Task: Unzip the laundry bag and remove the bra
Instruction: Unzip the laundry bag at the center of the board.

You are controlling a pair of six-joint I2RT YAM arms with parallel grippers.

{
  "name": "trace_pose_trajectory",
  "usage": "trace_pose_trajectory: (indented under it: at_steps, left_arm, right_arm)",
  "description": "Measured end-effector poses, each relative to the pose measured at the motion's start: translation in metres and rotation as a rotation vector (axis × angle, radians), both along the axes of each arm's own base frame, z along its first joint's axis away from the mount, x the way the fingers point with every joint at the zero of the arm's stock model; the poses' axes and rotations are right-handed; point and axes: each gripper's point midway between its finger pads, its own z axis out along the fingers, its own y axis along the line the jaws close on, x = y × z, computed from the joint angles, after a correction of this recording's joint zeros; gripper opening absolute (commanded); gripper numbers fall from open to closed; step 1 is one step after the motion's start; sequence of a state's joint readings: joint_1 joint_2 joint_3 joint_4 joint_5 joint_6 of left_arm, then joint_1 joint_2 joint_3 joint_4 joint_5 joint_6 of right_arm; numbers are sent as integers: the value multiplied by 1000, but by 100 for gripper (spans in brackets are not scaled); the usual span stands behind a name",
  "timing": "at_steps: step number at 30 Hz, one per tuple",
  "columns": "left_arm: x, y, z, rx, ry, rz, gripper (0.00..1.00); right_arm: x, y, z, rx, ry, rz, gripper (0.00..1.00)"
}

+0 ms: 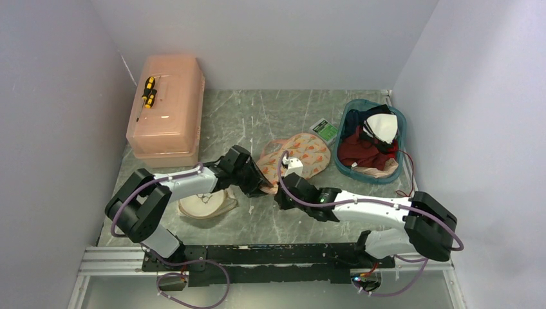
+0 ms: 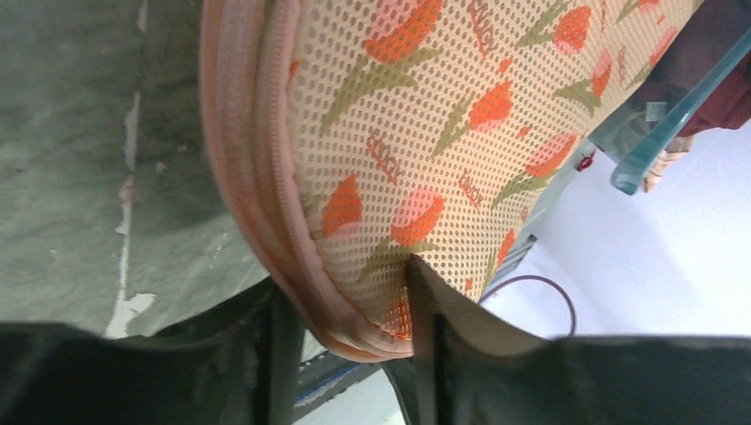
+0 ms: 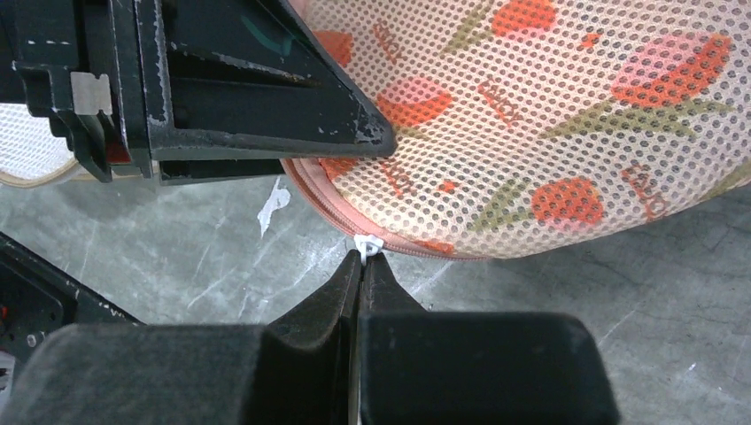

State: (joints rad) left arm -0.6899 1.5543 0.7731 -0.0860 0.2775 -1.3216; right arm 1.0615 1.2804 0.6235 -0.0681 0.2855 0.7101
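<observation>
The laundry bag (image 1: pixel 205 206), white mesh with a cream rim, lies flat under my left forearm; its edge (image 3: pixel 27 146) shows at the left of the right wrist view. Both grippers work at a beige mesh laundry bag (image 1: pixel 302 151) with orange tulip print and a pink zipper. My right gripper (image 3: pixel 363 261) is shut on its small white zipper pull (image 3: pixel 367 243). My left gripper (image 2: pixel 345 345) straddles that bag's near rim (image 2: pixel 354 328). One finger (image 2: pixel 425 310) presses the mesh, while the other stands slightly off the rim. The bra lies in the basket at the back right.
A teal basket (image 1: pixel 402 122) at the back right holds dark red, white and navy cloth. A pink lidded box (image 1: pixel 167 116) with a yellow-black screwdriver (image 1: pixel 149 90) stands at the back left. A green card (image 1: pixel 325 131) lies beside the basket. Grey walls close in on both sides.
</observation>
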Motion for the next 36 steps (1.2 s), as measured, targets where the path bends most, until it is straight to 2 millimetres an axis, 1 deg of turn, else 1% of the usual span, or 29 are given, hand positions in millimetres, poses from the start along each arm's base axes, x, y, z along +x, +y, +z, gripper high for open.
trace_pose_trajectory:
  at_steps: [7,10,17,22,28,34,35,36]
  left_arm:
    - [6,6,-2,30,-2,31,11]
    - [10,4,3,24,-15,32,3]
    - [10,3,4,25,-13,33,3]
    - [10,5,2,32,-7,36,3]
    - [10,8,0,40,2,44,3]
    - [9,9,0,39,3,45,3]
    - [9,10,-1,40,4,45,4]
    - [8,10,-1,40,4,46,7]
  right_arm:
    - [-2,-1,-4,-24,31,-8,0]
    - [-3,-2,-5,-28,39,-12,0]
    - [-4,-3,-3,-19,42,-21,0]
    - [-7,-11,-11,-28,52,-32,0]
    - [-12,-24,-26,-57,68,-56,0]
    - [-11,-26,-24,-52,62,-70,0]
    - [-11,-26,-24,-50,61,-70,3]
    - [-11,-26,-22,-47,59,-68,16]
